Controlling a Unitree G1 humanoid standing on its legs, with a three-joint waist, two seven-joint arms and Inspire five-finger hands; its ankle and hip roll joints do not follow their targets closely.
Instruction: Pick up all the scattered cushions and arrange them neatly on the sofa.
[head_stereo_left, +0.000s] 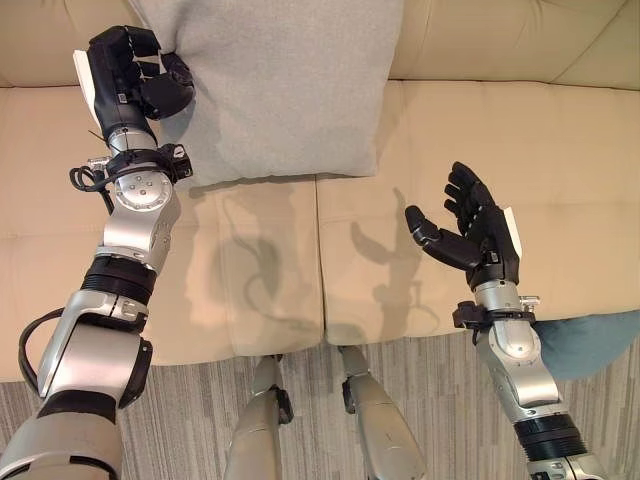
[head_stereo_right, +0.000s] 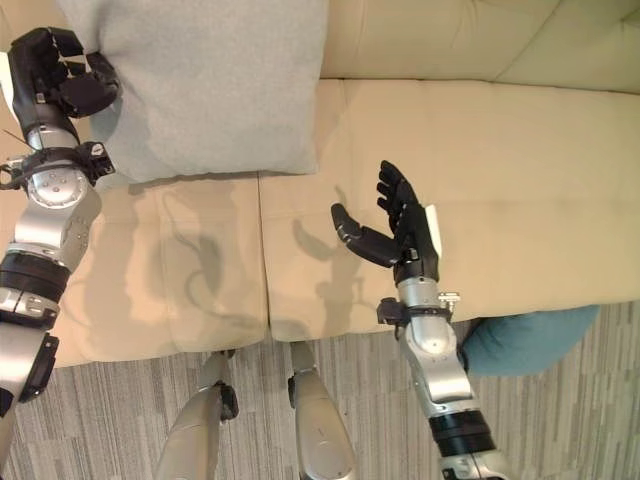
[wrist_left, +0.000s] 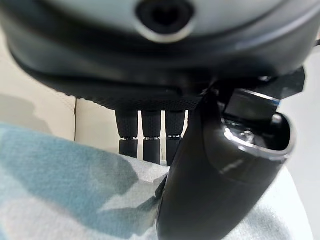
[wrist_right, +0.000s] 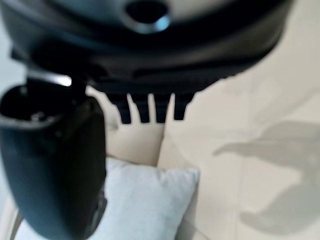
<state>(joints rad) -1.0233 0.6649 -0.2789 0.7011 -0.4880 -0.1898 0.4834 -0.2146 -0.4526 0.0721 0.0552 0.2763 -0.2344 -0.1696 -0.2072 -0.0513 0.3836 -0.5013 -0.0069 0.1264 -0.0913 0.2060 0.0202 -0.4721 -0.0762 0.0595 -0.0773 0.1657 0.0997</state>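
The grey cushion (head_stereo_left: 275, 85) is leaned against the backrest of the beige sofa (head_stereo_left: 560, 150), its left edge pinched by the curled fingers of the left hand (head_stereo_left: 135, 75). The right hand (head_stereo_left: 475, 230) is held over the seat (fingers spread, empty). A teal cushion (head_stereo_left: 590, 340) is seen on the floor.

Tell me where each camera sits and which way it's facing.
Left eye view: head camera, looking down at the sofa; both arms show, left robot hand gripping the grey cushion, right robot hand open over the seat.
Right eye view: same head, slightly aside; same scene, teal cushion on floor.
Left wrist view: along its own thumb and fingers onto the cushion.
Right wrist view: past its own fingers toward the sofa.
Shared: both wrist views catch the grey cushion.
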